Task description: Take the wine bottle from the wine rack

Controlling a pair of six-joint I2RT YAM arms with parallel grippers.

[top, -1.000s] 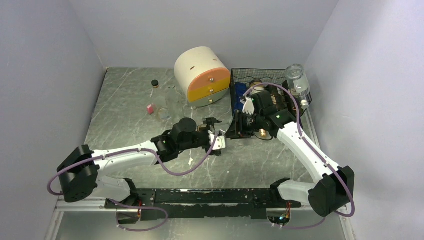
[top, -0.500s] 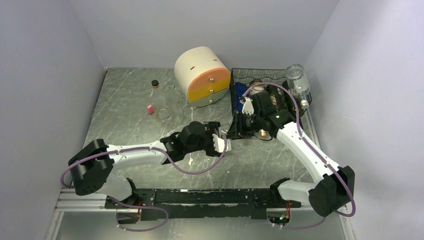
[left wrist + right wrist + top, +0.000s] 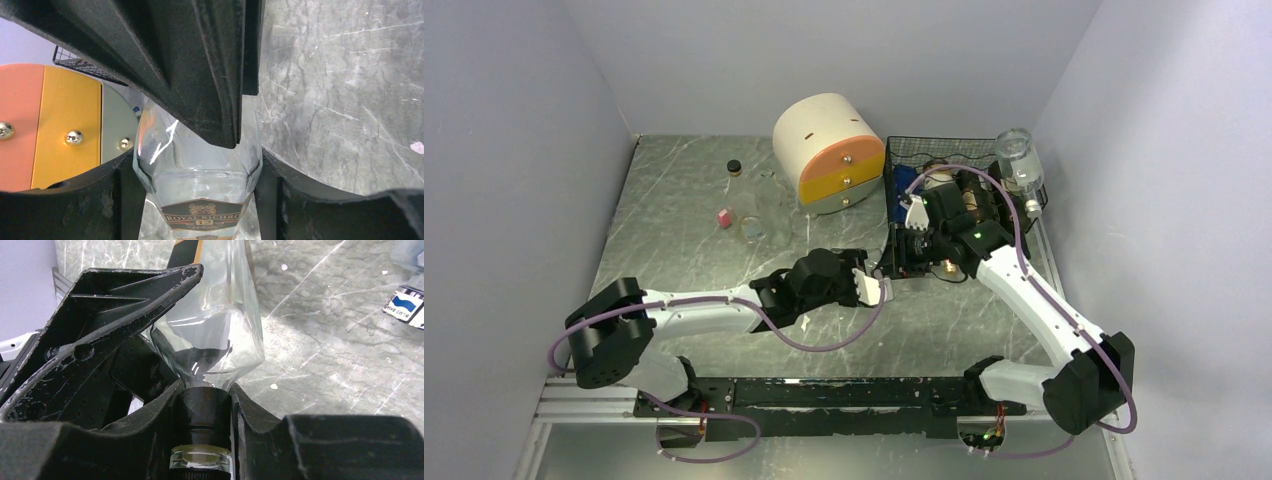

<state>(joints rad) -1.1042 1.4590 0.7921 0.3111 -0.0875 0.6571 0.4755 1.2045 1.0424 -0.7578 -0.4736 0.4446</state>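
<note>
The wine bottle (image 3: 888, 268) is clear glass with a dark label and hangs just in front of the black wire wine rack (image 3: 954, 152), outside it. My right gripper (image 3: 916, 248) is shut on its black neck collar (image 3: 205, 405), just below the cap. My left gripper (image 3: 871, 287) is shut on the bottle's body (image 3: 197, 165), one finger (image 3: 107, 200) on each side of the shoulder above the label. A corner of the rack shows in the left wrist view (image 3: 75, 64).
The cream-and-orange drum drawer unit (image 3: 829, 150) stands left of the rack. A clear jar (image 3: 1019, 165) sits at the rack's right corner. A small black-capped bottle (image 3: 734, 168), a pink block (image 3: 723, 218) and a second clear bottle (image 3: 752, 230) lie at the left.
My left arm has moved down and turned a little, and its gripper now surrounds the bottle's body. My right gripper has stayed on the neck.
</note>
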